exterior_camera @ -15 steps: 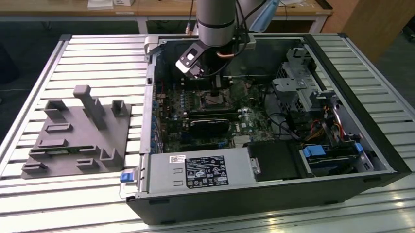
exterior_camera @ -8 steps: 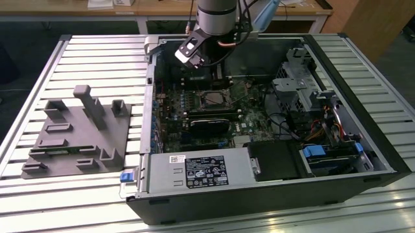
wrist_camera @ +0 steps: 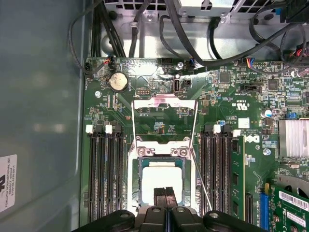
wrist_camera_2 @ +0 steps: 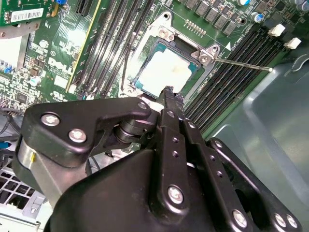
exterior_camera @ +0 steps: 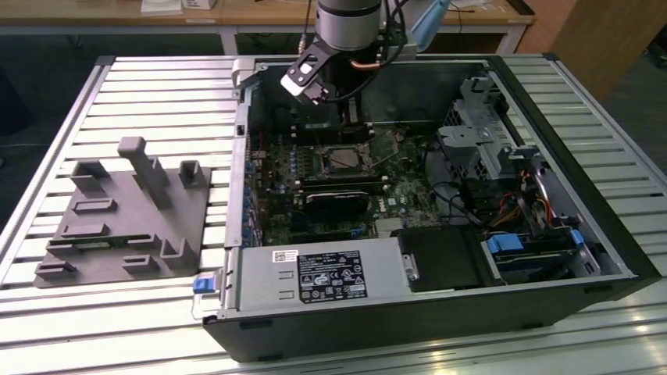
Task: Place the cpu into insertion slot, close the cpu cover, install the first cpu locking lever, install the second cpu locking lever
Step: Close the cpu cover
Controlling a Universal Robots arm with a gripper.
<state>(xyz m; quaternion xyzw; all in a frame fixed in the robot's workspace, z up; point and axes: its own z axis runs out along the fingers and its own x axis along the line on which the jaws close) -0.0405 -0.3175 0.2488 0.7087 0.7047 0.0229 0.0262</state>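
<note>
Cpu [wrist_camera: 161, 180], pale-topped, seated in the insertion slot [wrist_camera: 161, 153] on the green motherboard [wrist_camera: 227, 96], toward the far side of the open computer case [exterior_camera: 438, 324]. Cpu cover [wrist_camera: 164, 101] open, tipped back off the socket, with thin lever rods [wrist_camera_2: 241, 63] loose beside it. Gripper [wrist_camera: 165, 195] right over the chip's edge, fingertips [wrist_camera_2: 169, 94] pressed together with nothing between them.

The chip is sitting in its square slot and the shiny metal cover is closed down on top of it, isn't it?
Not quite. The cpu does sit in the insertion slot, but the cpu cover is not closed. The first wrist view shows it swung open, away from the chip, and the chip's pale top is bare.
</note>
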